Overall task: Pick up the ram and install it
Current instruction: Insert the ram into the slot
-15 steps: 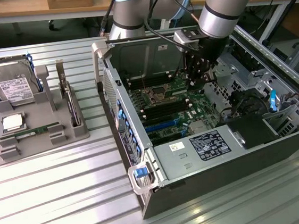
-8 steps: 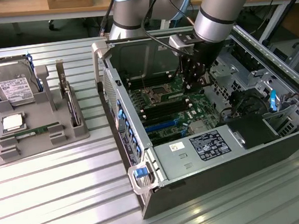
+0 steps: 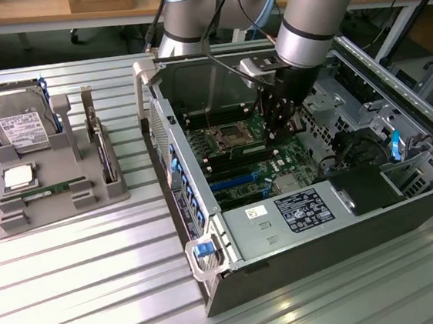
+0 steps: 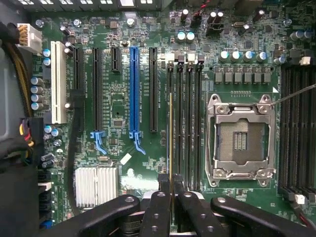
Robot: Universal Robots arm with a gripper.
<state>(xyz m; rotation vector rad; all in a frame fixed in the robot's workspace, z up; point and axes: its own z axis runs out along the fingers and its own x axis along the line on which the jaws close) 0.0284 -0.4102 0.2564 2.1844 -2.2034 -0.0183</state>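
The ram is seen edge-on in the wrist view as a thin gold line, pinched between the closed fingers of the gripper, above the first of four black memory slots beside the empty CPU socket. In the exterior view the gripper reaches down inside the open computer case, the stick showing beside its fingers. That view also shows a grey holder tray carrying one hard drive, one silver CPU chip and one more green ram stick.
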